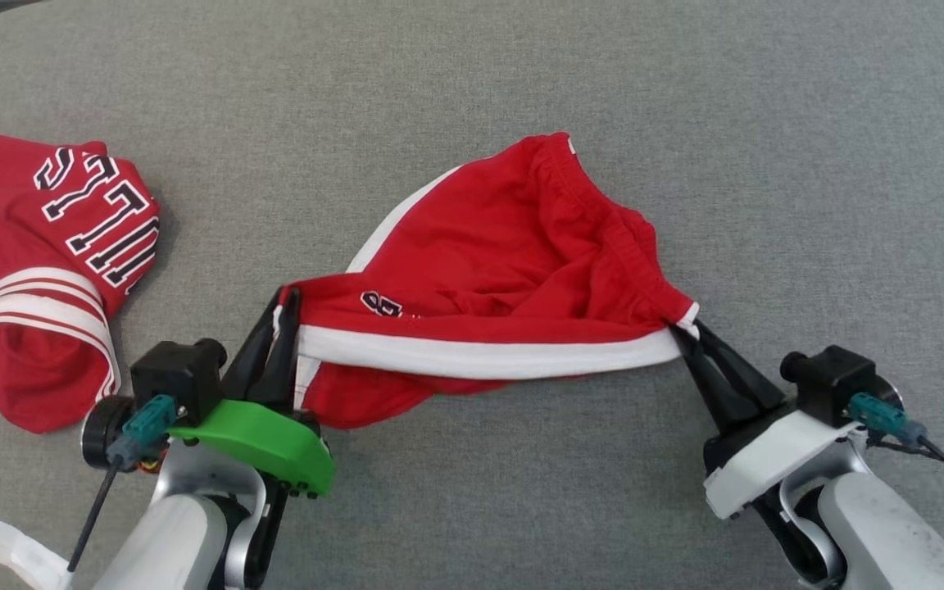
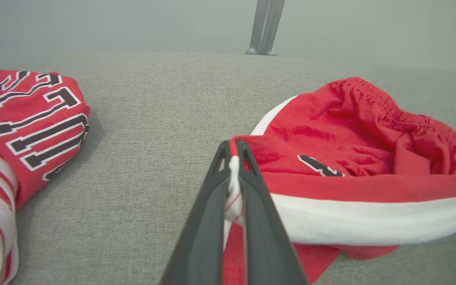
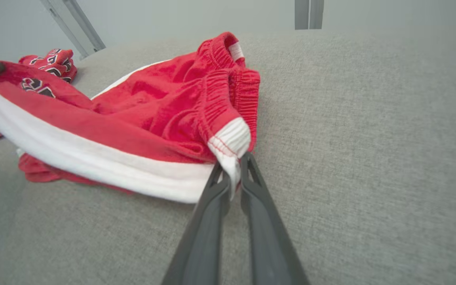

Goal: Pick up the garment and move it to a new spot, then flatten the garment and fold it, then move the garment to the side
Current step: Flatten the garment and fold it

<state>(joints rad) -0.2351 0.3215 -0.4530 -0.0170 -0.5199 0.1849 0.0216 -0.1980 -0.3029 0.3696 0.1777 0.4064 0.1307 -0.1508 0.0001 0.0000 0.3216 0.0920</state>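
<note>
Left tool (image 1: pixel 286 305) is clamped on a white-banded corner of the shorts (image 1: pixel 505 262); right tool (image 1: pixel 687 334) is clamped on the opposite white-trimmed corner. The shorts are red knit with a gathered elastic waistband and sag between the tools at mid-worktop. A crumpled red lettered jersey (image 1: pixel 38 262) lies well to the left. The worktop (image 1: pixel 521 74) is grey woven cloth, open beyond, with a rounded far corner.

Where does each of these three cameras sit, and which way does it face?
Head view: on the head, looking down at red shorts on the grey table; left gripper and right gripper show.
Left wrist view: on that wrist, along its fingers pinching the shorts.
Right wrist view: on that wrist, along its fingers pinching the shorts.
Both wrist views share the shorts and the jersey.
</note>
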